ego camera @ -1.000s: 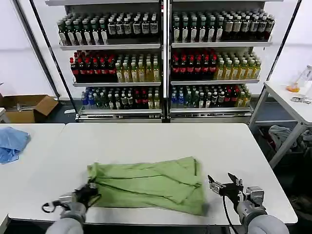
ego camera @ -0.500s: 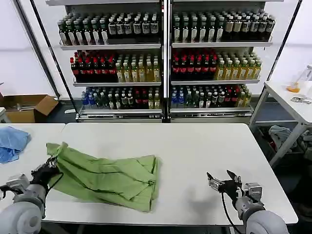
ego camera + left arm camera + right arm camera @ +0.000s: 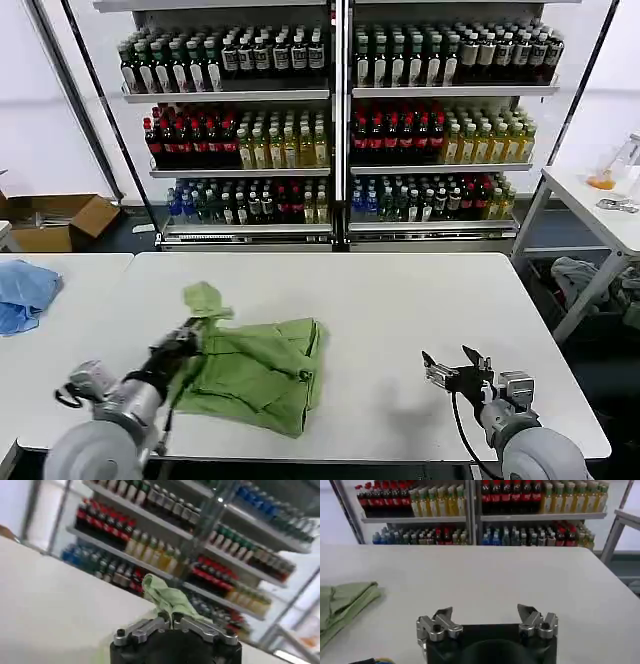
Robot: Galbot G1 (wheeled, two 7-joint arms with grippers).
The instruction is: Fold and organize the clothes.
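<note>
Green polo shirt (image 3: 262, 368) lies bunched, one corner pinched by left pincer (image 3: 192, 335).

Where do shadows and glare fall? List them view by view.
Head view: a faint, soft shadow on the table beside the right gripper, a thin one under the polo shirt's near edge. Right wrist view: table evenly lit, no glare. Left wrist view: left gripper's body dark against bright shelves.

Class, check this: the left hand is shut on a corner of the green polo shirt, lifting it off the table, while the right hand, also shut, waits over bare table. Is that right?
Not quite. The right hand is open, as the right wrist view shows. The rest stands: the left hand is shut on a lifted corner of the green polo shirt.
</note>
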